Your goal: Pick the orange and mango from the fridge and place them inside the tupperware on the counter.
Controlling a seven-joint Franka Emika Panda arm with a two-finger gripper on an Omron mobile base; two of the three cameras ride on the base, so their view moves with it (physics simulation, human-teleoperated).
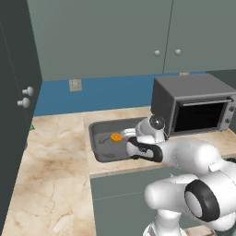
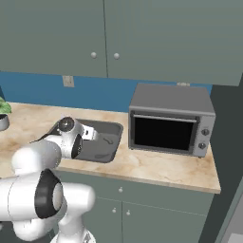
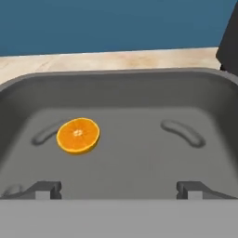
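The orange (image 3: 78, 135) lies flat on the floor of the dark grey tupperware (image 3: 121, 88), left of centre in the hand view. In the left base view the orange (image 1: 116, 137) rests in the tupperware (image 1: 94, 138) just left of my gripper (image 1: 126, 138). My gripper (image 3: 118, 188) hovers over the tub's near side, open, with its fingertips (image 3: 46, 188) spread wide and nothing between them. The right base view has the gripper (image 2: 92, 134) over the tupperware (image 2: 116, 137), with the hand hiding the orange. The tub sits on the beige counter (image 1: 50, 161). The mango is out of view.
A grey toaster oven (image 1: 193, 103) (image 2: 171, 123) stands on the counter right of the tub. A tall dark grey unit (image 2: 230, 133) rises beyond it; I cannot tell whether it is the fridge. Wall cabinets hang above, and a potted plant (image 2: 3, 114) sits far left.
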